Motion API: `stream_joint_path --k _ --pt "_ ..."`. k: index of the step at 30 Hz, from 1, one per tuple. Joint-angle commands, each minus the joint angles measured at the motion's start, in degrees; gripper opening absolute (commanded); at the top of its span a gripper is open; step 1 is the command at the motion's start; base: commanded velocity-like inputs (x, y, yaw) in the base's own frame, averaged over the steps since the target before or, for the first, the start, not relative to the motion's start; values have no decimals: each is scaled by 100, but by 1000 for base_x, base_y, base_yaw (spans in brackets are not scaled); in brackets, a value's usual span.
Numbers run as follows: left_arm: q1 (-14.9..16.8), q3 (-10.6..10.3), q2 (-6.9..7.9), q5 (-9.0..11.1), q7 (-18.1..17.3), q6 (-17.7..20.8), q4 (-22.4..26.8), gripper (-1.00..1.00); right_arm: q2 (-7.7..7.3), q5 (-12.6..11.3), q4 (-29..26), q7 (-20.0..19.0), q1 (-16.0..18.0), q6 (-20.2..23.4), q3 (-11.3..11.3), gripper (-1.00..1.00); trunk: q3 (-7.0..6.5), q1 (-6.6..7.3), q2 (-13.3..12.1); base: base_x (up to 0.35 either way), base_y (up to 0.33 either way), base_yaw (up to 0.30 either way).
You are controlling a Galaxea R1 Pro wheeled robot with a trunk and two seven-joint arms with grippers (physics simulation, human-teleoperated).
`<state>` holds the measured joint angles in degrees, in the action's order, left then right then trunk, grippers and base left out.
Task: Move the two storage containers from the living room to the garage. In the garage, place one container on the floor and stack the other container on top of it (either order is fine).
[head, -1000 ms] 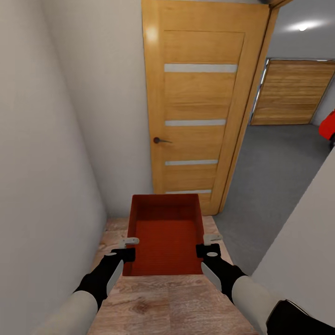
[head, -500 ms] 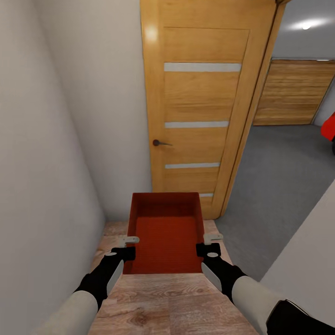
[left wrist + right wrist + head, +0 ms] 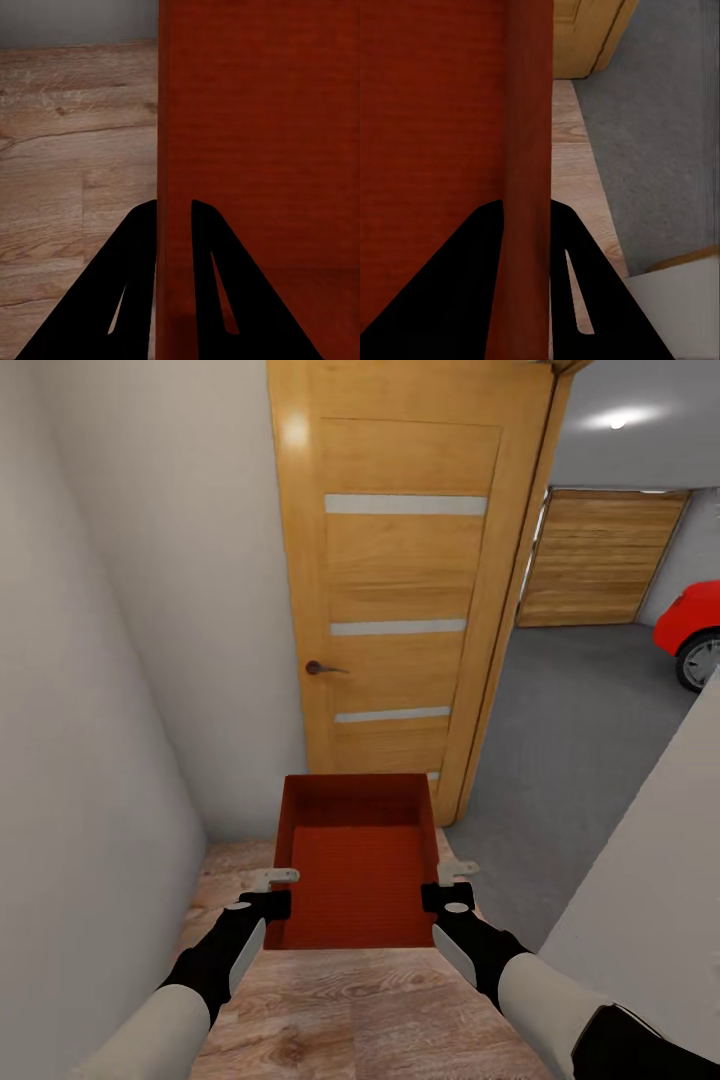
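We carry one storage container (image 3: 352,860) out in front of us, held level between both arms: the left hand (image 3: 268,890) pinches its left wall and the right hand (image 3: 448,886) pinches its right wall, each with one finger inside the bin and one outside, as both wrist views show. The grip is on thin walls only, so we judge that a jolt or a sharp turn of the base could let a wall slip out of a pinch and tip the bin. The tighter risk is the passage itself: the open wooden door (image 3: 400,590) stands just ahead and its frame edge is close to the bin's far right corner, while a pale wall (image 3: 640,920) crowds our right arm; swinging toward the opening too early could knock the bin or an elbow against either. We stand on light wood plank flooring (image 3: 340,1010) in a narrow corridor. Through the doorway lies the garage, with its dark grey floor (image 3: 570,740), a wide plank door (image 3: 600,560) at the back and part of a red car (image 3: 690,625).
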<state>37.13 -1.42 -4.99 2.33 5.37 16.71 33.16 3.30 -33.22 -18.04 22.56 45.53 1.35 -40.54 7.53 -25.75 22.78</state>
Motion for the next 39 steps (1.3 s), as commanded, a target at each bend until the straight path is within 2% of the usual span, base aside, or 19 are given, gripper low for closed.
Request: stream_joint_path --k 1,19,39 --pt "4 -55 6 -15 70 -27 25 -100 -5 -149 152 58 8 243 -86 -100 12 -4 14 42 79 -218" --pt "4 -54 6 -14 70 -44 16 -100 -5 -150 152 57 8 243 -88 -100 12 -4 14 174 245 -52" --pt "4 -52 6 -22 70 -52 24 -100 -5 -149 152 56 8 245 -94 -100 12 -4 14 137 139 -185"
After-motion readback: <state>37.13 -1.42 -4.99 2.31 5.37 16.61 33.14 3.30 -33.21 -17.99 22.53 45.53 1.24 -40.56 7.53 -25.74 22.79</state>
